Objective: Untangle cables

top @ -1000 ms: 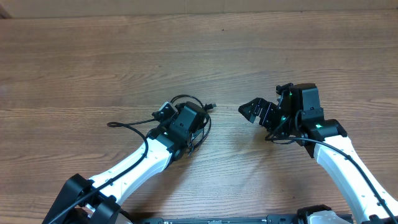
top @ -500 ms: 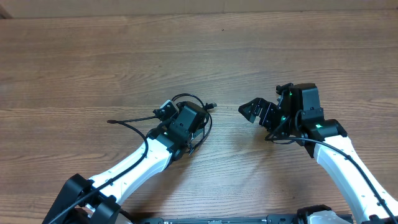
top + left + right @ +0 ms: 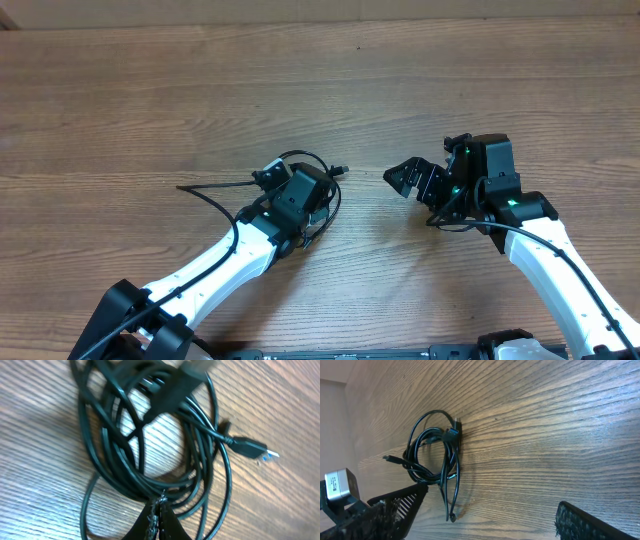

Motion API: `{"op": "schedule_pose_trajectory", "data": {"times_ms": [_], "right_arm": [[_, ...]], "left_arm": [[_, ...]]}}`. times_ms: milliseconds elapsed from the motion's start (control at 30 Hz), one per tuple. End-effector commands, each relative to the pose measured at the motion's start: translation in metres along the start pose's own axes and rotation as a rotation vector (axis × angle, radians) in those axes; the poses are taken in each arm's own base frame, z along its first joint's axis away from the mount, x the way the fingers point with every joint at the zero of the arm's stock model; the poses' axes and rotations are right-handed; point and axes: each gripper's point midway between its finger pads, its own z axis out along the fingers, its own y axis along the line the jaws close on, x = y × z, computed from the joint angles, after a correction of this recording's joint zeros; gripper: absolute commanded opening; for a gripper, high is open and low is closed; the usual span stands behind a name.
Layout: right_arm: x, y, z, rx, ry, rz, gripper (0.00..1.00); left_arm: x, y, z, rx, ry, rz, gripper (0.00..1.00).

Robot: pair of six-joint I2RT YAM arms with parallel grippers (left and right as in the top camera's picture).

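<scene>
Left jaws shut and empty, wrist low over coil; right jaws wide apart, well aside.

No legible text, label, brand name, number or sign was found in any of the views. Nothing readable was identified on the cables (image 3: 112,462).
</scene>
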Motion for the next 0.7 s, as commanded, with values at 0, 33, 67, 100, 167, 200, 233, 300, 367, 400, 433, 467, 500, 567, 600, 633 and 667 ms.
{"op": "schedule_pose_trajectory", "data": {"times_ms": [0,33,67,100,167,200,233,300,367,400,433,467,500,567,600,633,667], "right_arm": [[-0.008,0.006,-0.004,-0.008,-0.023,-0.015,1.00],[-0.008,0.006,-0.004,-0.008,-0.023,-0.015,1.00],[-0.008,0.006,-0.004,-0.008,-0.023,-0.015,1.00],[-0.008,0.006,-0.004,-0.008,-0.023,-0.015,1.00],[-0.008,0.006,-0.004,-0.008,-0.023,-0.015,1.00],[-0.008,0.006,-0.004,-0.008,-0.023,-0.015,1.00],[-0.008,0.006,-0.004,-0.008,-0.023,-0.015,1.00],[-0.008,0.006,-0.004,-0.008,-0.023,-0.015,1.00],[-0.008,0.006,-0.004,-0.008,-0.023,-0.015,1.00],[-0.008,0.006,-0.004,-0.008,-0.023,-0.015,1.00],[-0.008,0.006,-0.004,-0.008,-0.023,-0.015,1.00],[-0.008,0.006,-0.004,-0.008,-0.023,-0.015,1.00],[-0.008,0.006,-0.004,-0.008,-0.023,-0.015,1.00],[-0.008,0.006,-0.004,-0.008,-0.023,-0.015,1.00],[-0.008,0.006,-0.004,-0.008,-0.023,-0.015,1.00],[-0.008,0.006,-0.004,-0.008,-0.023,-0.015,1.00],[-0.008,0.006,-0.004,-0.008,-0.023,-0.015,1.00]], "left_arm": [[0.003,-0.020,-0.006,0.068,0.057,0.090,0.04],[0.006,-0.020,-0.006,0.070,0.070,0.092,0.04],[0.007,-0.019,-0.006,0.067,0.077,0.092,0.04],[0.009,-0.015,-0.006,0.054,0.084,0.094,0.04],[0.010,-0.011,-0.006,0.037,0.089,0.096,0.04],[0.009,-0.009,-0.006,0.026,0.084,0.097,0.05],[0.007,-0.007,-0.006,0.016,0.073,0.098,0.11],[0.003,-0.005,-0.005,0.002,0.047,0.112,0.42],[-0.004,0.000,-0.005,-0.025,0.007,0.119,0.67],[-0.007,0.002,-0.005,-0.038,-0.009,0.119,0.71],[-0.010,0.003,-0.005,-0.046,-0.024,0.118,0.71],[-0.012,0.004,-0.005,-0.049,-0.031,0.115,0.72],[-0.014,0.005,-0.005,-0.052,-0.034,0.103,0.73],[-0.020,0.009,-0.004,-0.058,-0.037,0.075,0.72],[-0.023,0.012,-0.003,-0.062,-0.039,0.063,0.67],[-0.029,0.016,-0.003,-0.070,-0.045,0.045,0.63],[-0.035,0.020,-0.002,-0.079,-0.051,0.030,0.60]]}}
